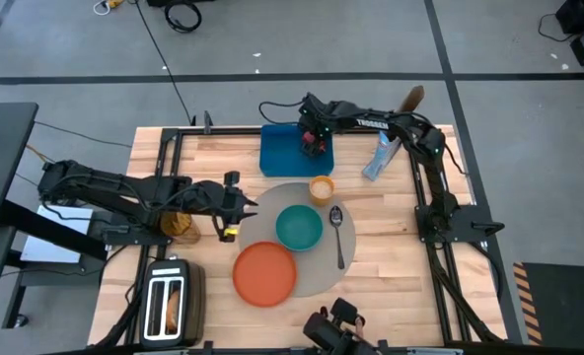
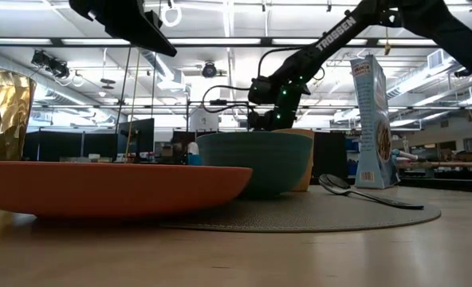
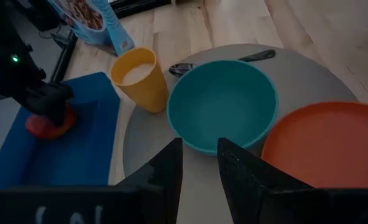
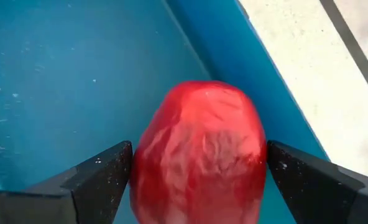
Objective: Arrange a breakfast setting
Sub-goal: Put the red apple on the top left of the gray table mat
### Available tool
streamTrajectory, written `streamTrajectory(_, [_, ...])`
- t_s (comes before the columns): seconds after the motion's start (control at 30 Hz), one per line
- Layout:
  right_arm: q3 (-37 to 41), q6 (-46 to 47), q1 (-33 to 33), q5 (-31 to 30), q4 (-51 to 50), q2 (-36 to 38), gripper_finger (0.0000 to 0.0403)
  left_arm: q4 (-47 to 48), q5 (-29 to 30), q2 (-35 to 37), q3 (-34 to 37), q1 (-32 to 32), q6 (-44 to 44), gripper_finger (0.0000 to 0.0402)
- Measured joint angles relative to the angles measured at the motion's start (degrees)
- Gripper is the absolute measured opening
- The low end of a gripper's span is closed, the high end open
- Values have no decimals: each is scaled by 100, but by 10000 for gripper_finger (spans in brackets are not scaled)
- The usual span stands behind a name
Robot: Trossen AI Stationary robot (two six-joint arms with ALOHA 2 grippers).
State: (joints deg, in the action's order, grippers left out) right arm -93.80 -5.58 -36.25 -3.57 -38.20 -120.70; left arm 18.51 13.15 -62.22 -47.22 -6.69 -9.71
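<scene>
A red apple (image 4: 199,149) rests on the floor of the blue tray (image 1: 277,158) at the table's far side. My right gripper (image 4: 199,163) is open and points down over it, one finger close on each side. On the round grey mat (image 1: 317,271) sit a teal bowl (image 1: 299,227), an orange plate (image 1: 265,273), a metal spoon (image 1: 338,232) and, at the far rim, an orange-yellow cup (image 1: 321,187). A blue cereal box (image 1: 379,158) stands right of the tray. My left gripper (image 3: 199,155) hovers left of the mat, narrowly open and holding nothing. My right gripper comes from above, slanting down, with its fingers (image 4: 109,171) level with the apple's two opposite sides (image 4: 143,168). Whether the pads touch the apple, I cannot tell. The apple sits on the tray floor.
A silver-and-black toaster (image 1: 169,301) stands at the near left corner. A golden faceted vessel (image 1: 179,225) sits under the left arm. Bare wood lies right of the mat and along the near edge.
</scene>
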Motion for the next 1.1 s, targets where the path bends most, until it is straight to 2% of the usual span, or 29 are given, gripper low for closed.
streamTrajectory(0.4, [13, -262, 24, 22, -120, -123, 374, -15, 2, 0, 0, 15, -2, 109])
streamTrajectory(0.63, [13, -501, 63, 39, -96, -123, 342, -31, 2, 0, 0, 15, -13, 109])
streamTrajectory(0.73, [15, -671, 119, 12, -96, -75, 341, -39, 0, 0, 0, 45, -16, 109])
streamTrajectory(0.93, [13, -1138, 477, -519, -4, 556, 341, -87, 18, 0, 0, 329, -604, 109])
streamTrajectory(1.1, [9, -1156, 955, -572, -149, 1313, 342, -485, 17, 0, 0, 575, -1228, 109])
